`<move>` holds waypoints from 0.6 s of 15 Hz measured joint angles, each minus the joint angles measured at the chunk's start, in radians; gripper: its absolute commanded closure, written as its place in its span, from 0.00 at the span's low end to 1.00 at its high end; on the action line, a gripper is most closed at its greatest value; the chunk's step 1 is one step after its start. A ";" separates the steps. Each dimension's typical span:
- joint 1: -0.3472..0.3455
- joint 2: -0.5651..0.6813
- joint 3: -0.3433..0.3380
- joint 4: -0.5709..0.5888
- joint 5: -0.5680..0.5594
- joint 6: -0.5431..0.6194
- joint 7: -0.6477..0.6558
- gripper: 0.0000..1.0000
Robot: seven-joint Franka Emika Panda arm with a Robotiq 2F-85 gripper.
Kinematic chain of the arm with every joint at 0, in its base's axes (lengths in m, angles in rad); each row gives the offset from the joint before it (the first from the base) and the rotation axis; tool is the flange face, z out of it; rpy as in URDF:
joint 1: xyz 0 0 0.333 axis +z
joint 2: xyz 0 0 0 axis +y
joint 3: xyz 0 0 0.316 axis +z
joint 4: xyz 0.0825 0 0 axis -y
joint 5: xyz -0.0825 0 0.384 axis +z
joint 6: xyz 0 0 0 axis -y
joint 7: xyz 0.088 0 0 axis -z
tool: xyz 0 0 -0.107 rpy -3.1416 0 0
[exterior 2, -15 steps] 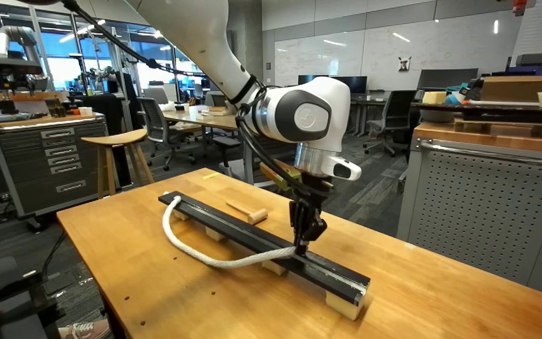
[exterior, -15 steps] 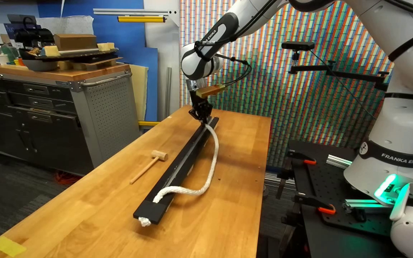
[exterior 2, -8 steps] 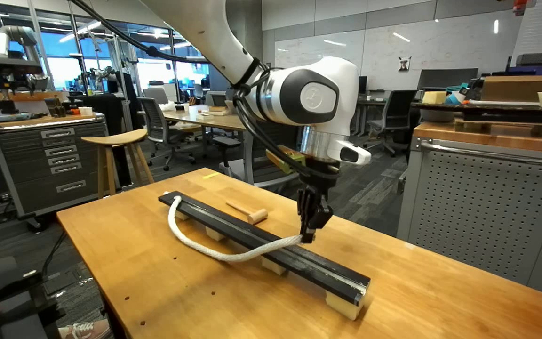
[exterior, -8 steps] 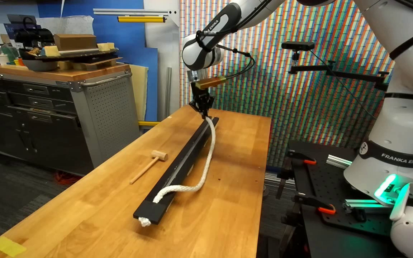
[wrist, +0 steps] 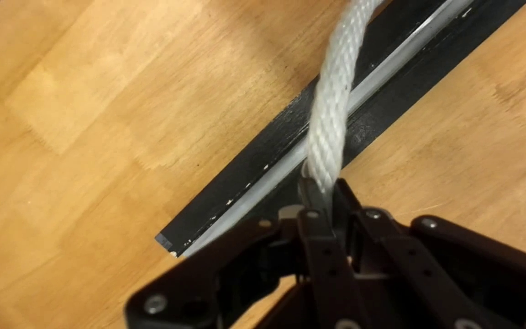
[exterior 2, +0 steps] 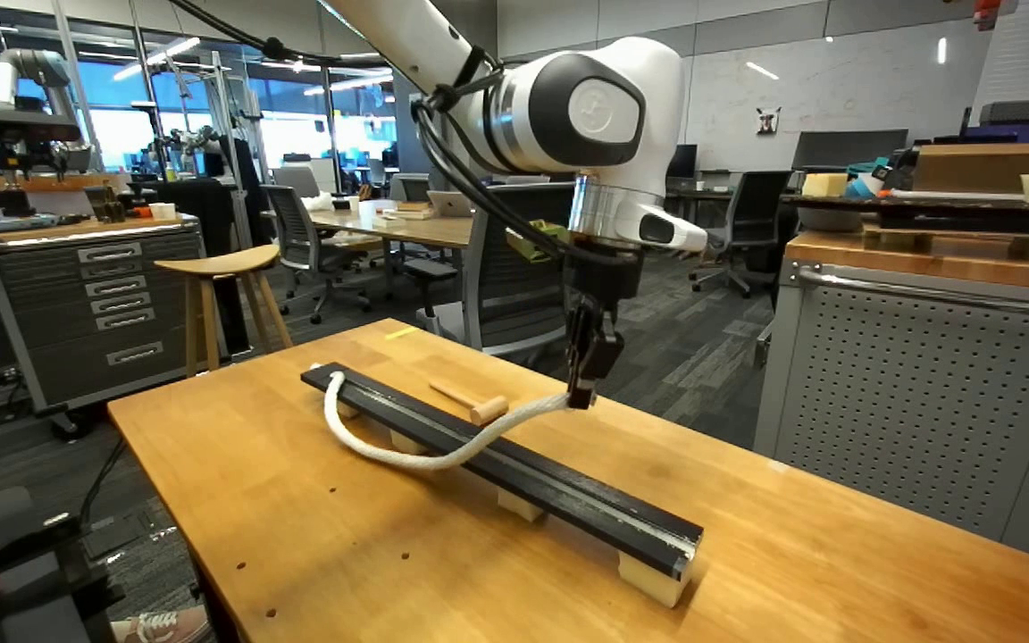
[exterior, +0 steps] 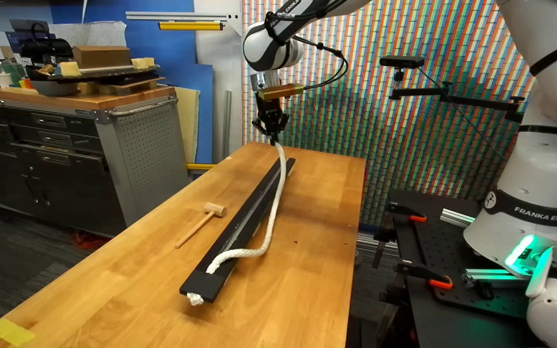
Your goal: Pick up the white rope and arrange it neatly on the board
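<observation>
Wooden tabletop [exterior 2: 479, 572]; fingers [wrist: 316, 230], clear of board [exterior 2: 519, 469], grip white rope [exterior 2: 421, 463]; likely arranging step, next: straighten, lower it

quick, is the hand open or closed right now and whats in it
Hand: closed, holding the white rope, with the gripped part up off the board.

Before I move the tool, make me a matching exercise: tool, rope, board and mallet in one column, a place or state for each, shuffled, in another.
Things
1. tool
2. rope
3. board
4. mallet

Places or states
A. raised on pale blocks
B. lying on the tabletop
C. clamped shut, in midair
D. bent in a slack curve

Pairs: 1-C, 2-D, 3-A, 4-B
</observation>
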 measured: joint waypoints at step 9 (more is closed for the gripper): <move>-0.010 -0.005 -0.024 0.041 0.000 -0.070 0.037 0.89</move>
